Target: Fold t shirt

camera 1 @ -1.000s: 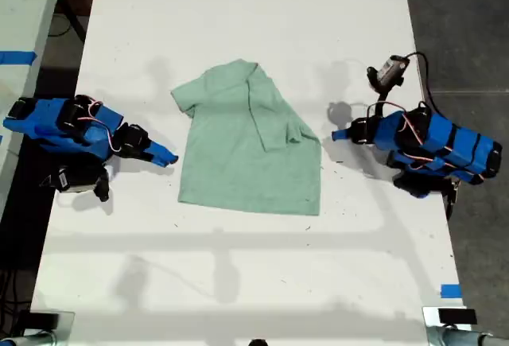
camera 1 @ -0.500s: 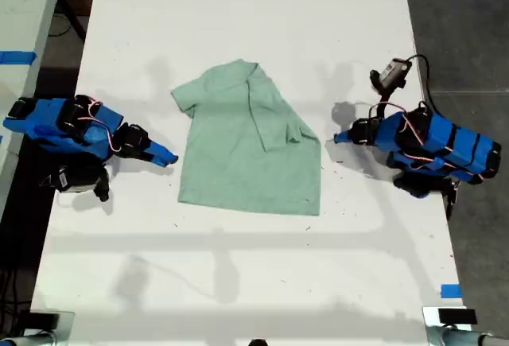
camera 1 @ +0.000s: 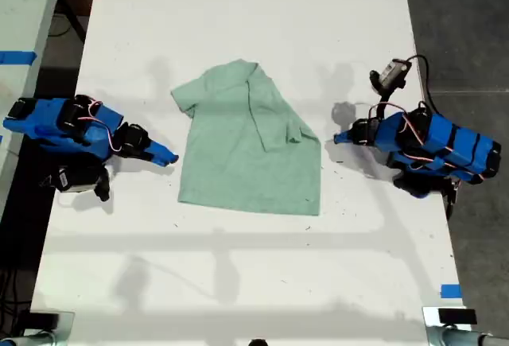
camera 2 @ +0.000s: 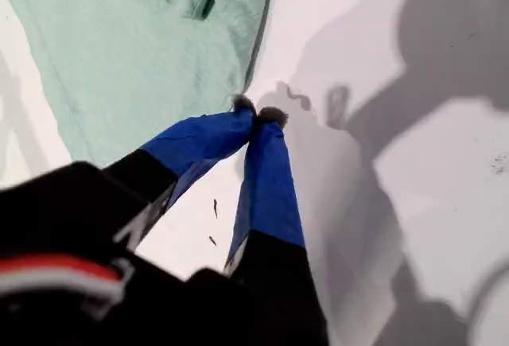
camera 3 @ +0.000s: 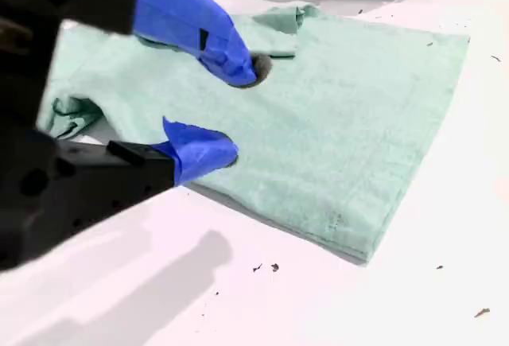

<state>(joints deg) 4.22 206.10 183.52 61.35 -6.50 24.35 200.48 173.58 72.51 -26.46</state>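
The pale mint-green t shirt [camera 1: 246, 155] lies flat on the white table [camera 1: 238, 12], one sleeve folded in over its body on the exterior view's right. My first gripper [camera 1: 340, 136] rests on the table just off the shirt's edge on that side. In its wrist view the first gripper [camera 2: 256, 111] is shut on nothing, beside the t shirt [camera 2: 135, 52]. My second gripper [camera 1: 165, 156] lies at the shirt's edge on the exterior view's left. There the second gripper [camera 3: 241, 111] stands open and empty, with the t shirt [camera 3: 342, 107] spread beyond it.
A second pale table with blue tape [camera 1: 16, 57] stands at the exterior view's left. Another blue tape patch [camera 1: 450, 290] marks the white table's near corner on the exterior view's right. Dark floor [camera 1: 461, 20] runs along that side.
My first gripper has drawn back a little from the shirt, toward the exterior view's right. The second arm and the shirt have not moved.
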